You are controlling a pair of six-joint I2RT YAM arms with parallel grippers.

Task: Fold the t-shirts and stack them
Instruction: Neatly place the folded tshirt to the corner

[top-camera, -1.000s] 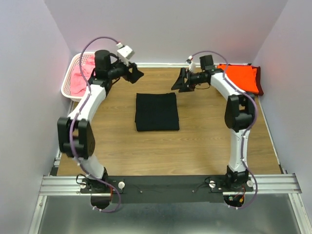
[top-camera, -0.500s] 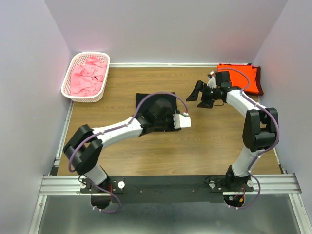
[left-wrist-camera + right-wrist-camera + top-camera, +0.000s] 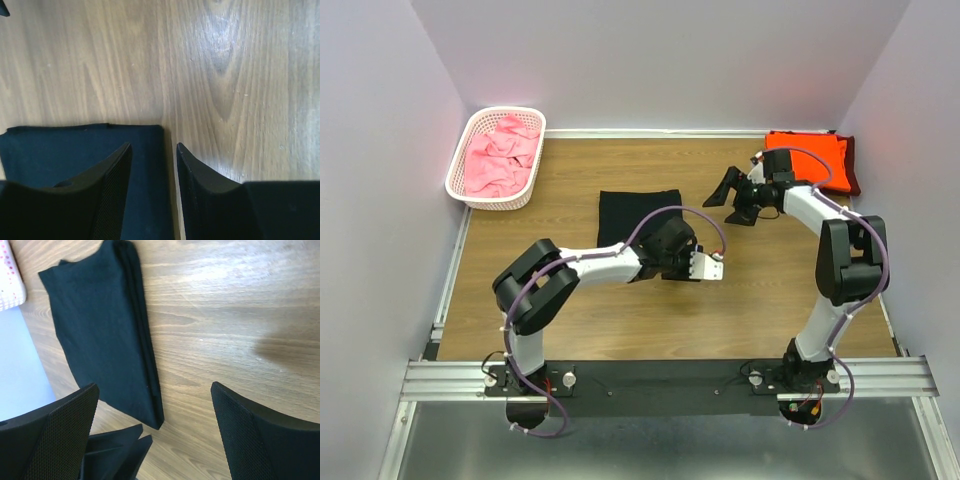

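Basket of white plastic lattice [image 3: 457, 158] sits at the ten o'clock corner of the wooden table [image 3: 550, 220]. It holds a loose, crumpled heap of pink cloth t-shirts [image 3: 498, 158] that fills it close to the rim.

At two o'clock, against the far right corner, a bright orange folded t-shirt [image 3: 815, 155] lies on top of a dark maroon one [image 3: 853, 170], whose edge shows along the right side.

The black folded t-shirt [image 3: 635, 205] lies flat near the middle of the table, a neat rectangle apart from both the basket and the orange stack.

The left gripper [image 3: 154, 146] hangs low over the five o'clock corner of the black shirt. Its jaws stand a narrow gap apart, one finger above the cloth and the other above bare wood, with the shirt's near edge running between them. Nothing is clamped.

The right gripper [image 3: 154, 387] hovers over bare wood between the black shirt and the orange stack, at two o'clock from the black shirt. Its jaws are spread wide and hold nothing.
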